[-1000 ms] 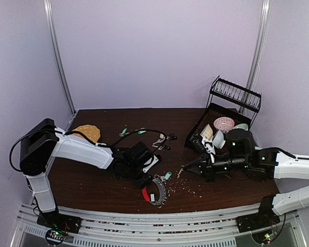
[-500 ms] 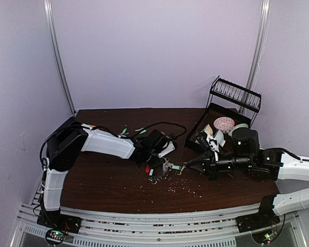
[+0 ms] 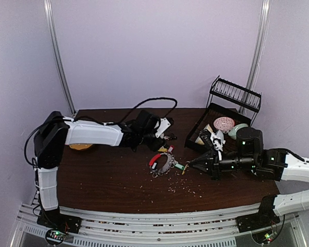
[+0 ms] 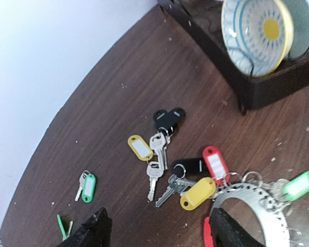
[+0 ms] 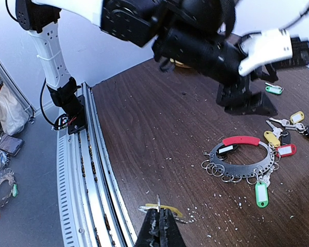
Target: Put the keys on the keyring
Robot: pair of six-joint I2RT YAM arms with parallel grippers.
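The keyring lies flat mid-table, a silver perforated arc with a red arc and several small rings. A green-tagged key hangs on it. Loose keys with yellow, red and black tags lie just beyond it, and a green-tagged key lies apart to the left. My left gripper hovers open over the loose keys, its fingers empty. My right gripper is shut on a yellow-tagged key, held low to the right of the keyring.
A black dish rack with bowls stands at the back right. A tan round pad lies under the left arm. Crumbs are scattered over the table near the keyring. Metal rails run along the front edge.
The keyring has slid from near the front edge to mid-table. My left arm has swung away toward the far side, over the loose keys. The right gripper stays shut on its key.
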